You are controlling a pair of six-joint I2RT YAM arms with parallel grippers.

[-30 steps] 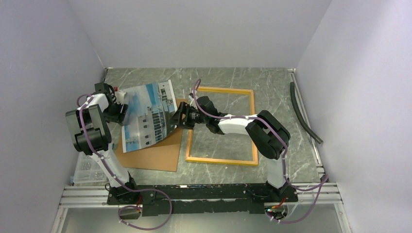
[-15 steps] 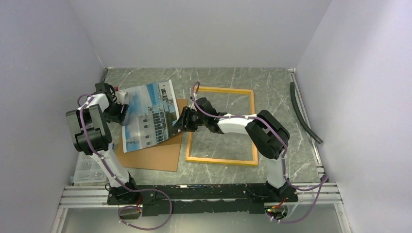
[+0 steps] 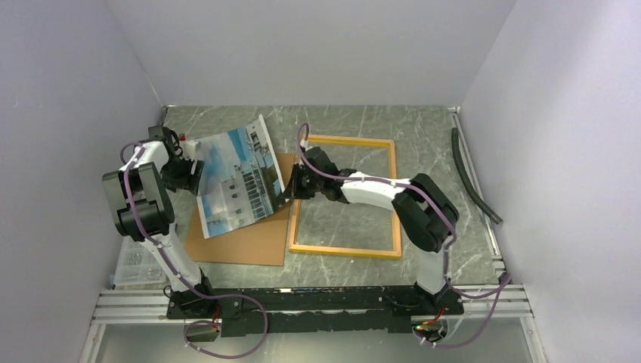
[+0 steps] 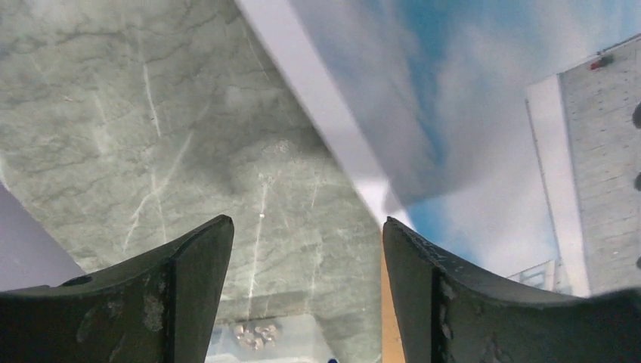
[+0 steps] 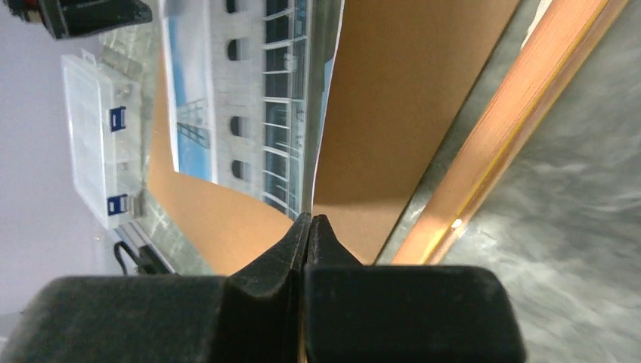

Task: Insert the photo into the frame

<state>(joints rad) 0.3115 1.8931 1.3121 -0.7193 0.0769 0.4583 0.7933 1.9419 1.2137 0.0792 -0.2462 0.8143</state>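
Photo [image 3: 234,178] edge pinched tight in right claw [image 5: 306,224], beside frame [image 3: 340,249]; left claw [image 4: 306,227] spread wide, gripping nothing.

No legible text, labels, brands or numbers anywhere.

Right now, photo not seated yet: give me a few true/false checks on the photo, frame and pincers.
1. The right pincer is shut on an edge of the photo. True.
2. The photo lies inside the frame. False: it is held tilted over the backing board, left of the frame.
3. The left pincer is open. True.
4. The frame stands upright against the back wall. False: it lies flat on the table.
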